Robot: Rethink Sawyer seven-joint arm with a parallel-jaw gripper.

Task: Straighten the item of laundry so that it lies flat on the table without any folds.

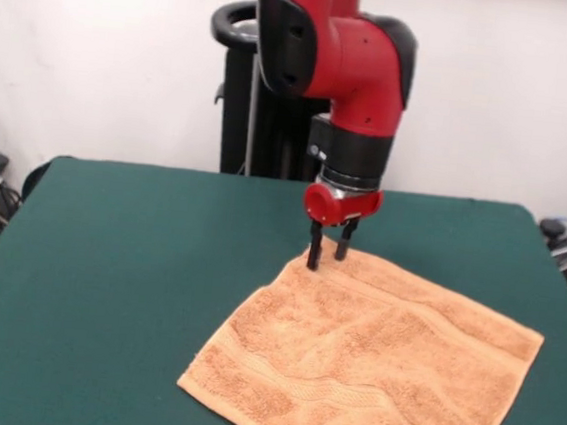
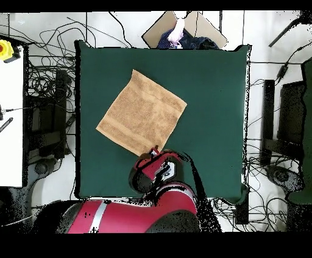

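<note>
The orange-tan towel lies spread out on the green table, turned cornerwise, with shallow wrinkles across its middle and border bands near two edges. My gripper stands upright at the towel's far corner, its two black fingers apart and its tips down at the cloth, one on each side of the corner. It is open and holds nothing. In the overhead view the towel lies left of the table's middle. There the gripper shows plainly, with the red arm behind it, at the corner nearest the robot.
The red arm rises over the table's far side. The towel's near corner runs off the bottom of the front view. A cardboard box and some pale and dark cloths lie beyond the table edge opposite the robot. Cables cover the floor around.
</note>
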